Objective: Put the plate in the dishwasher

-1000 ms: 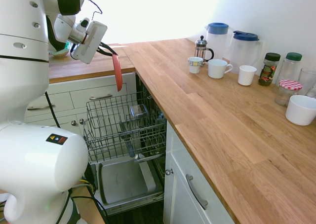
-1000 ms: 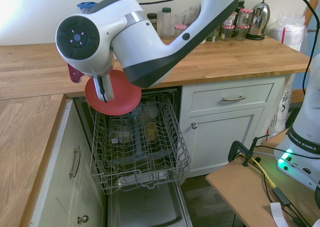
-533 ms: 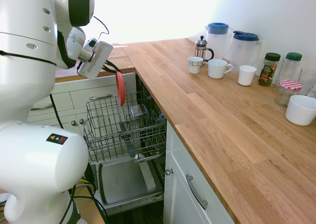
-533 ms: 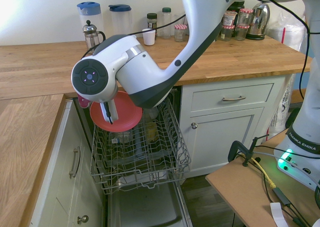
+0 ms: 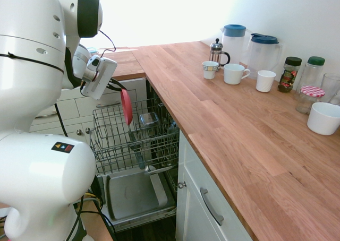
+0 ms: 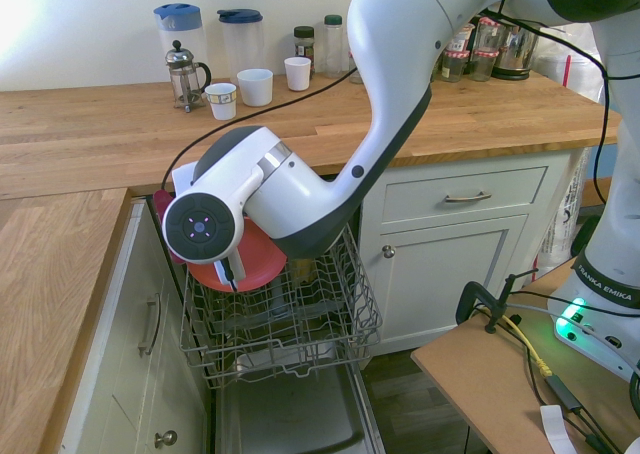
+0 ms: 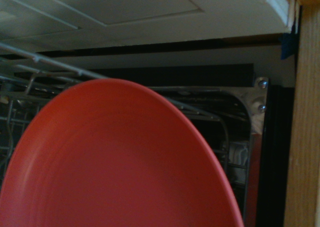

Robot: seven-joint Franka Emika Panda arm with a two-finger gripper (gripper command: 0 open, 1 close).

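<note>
- Plate (image 5: pixel 126 106): round, flat, coral-red plastic with a shallow rim and a smooth matte face; held on edge, upright, its lower part down among the wires of the rack (image 5: pixel 135 137). In the wrist view its red disc (image 7: pixel 120 167) fills the lower half of the picture.
- Dishwasher (image 6: pixel 290 414): built in among white panelled cabinets, grey metal door dropped flat, grey wire rack pulled out over it, a small grey cutlery basket (image 5: pixel 149 119) standing in the rack.
- Tabletop (image 5: pixel 239 124): warm wood staves, smooth and oiled-looking.
- On it: 2 clear plastic jugs with blue lids (image 5: pixel 249 47), a glass French press (image 5: pixel 216 52), 3 white mugs (image 5: pixel 234 73), a white bowl (image 5: pixel 323 118), and glass jars, several with red gingham lids (image 5: pixel 311 97).
- Writing: "FRANKA EMIKA" on the arm's base (image 6: pixel 605 296); jar labels too small to read.
- End effector (image 5: pixel 118 87): clenched on the plate's upper rim, angled downward over the rack.
</note>
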